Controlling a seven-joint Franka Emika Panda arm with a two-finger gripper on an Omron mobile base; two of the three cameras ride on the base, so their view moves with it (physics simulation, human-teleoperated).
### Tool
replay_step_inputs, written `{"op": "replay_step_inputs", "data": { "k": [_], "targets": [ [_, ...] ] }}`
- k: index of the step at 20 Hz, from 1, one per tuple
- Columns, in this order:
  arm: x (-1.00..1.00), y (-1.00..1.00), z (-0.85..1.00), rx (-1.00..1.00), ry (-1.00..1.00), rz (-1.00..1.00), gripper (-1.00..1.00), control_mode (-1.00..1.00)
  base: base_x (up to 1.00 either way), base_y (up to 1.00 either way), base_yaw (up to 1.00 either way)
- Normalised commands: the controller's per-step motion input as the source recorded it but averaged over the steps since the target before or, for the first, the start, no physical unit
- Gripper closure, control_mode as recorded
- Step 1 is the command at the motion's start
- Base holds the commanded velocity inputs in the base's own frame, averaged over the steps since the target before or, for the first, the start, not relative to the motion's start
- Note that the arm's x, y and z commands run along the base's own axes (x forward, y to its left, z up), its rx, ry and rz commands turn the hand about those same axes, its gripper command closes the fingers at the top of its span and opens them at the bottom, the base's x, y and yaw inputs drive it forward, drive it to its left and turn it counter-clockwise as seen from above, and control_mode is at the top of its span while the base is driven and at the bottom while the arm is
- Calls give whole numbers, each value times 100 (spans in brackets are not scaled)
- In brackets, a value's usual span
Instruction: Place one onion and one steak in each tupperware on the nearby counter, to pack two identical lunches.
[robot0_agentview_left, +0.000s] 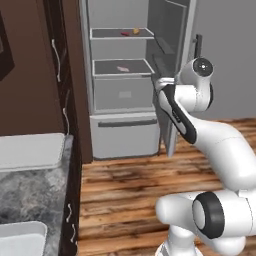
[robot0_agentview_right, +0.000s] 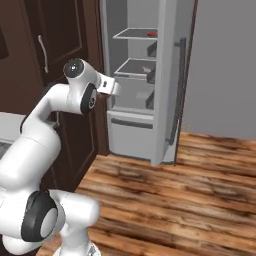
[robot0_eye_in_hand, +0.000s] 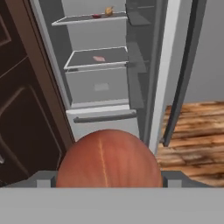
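Observation:
In the hand view a large reddish-brown onion (robot0_eye_in_hand: 109, 153) sits between my gripper's (robot0_eye_in_hand: 109, 180) fingertips (robot0_eye_in_hand: 43, 179), and the gripper is shut on it. The hand (robot0_agentview_left: 159, 83) is raised in front of the open fridge (robot0_agentview_left: 122, 95), also seen from the other side (robot0_agentview_right: 114, 88). On the fridge's upper shelf lie a small onion (robot0_agentview_left: 136, 31) and a red steak (robot0_agentview_left: 124, 34). A pink steak (robot0_agentview_left: 122, 68) lies on the lower shelf. Two white tupperwares (robot0_agentview_left: 30, 150) (robot0_agentview_left: 20, 239) rest on the marbled counter (robot0_agentview_left: 35, 192) at the left.
The fridge door (robot0_agentview_right: 172, 85) stands open to the right of the arm. Dark brown cabinets (robot0_agentview_right: 55, 45) flank the fridge on the left. Wooden floor (robot0_agentview_left: 120, 195) stretches between the counter and the fridge.

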Motion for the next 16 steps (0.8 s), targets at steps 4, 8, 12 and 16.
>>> {"op": "replay_step_inputs", "data": {
  "k": [4,8,12,16],
  "targets": [
    [0,0,0,0,0,0,100,100,-38,-18,30],
    [0,0,0,0,0,0,100,100,-44,0,35],
    [0,0,0,0,0,0,100,100,-50,0,38],
    [0,0,0,0,0,0,100,100,-38,0,41]
  ]
}}
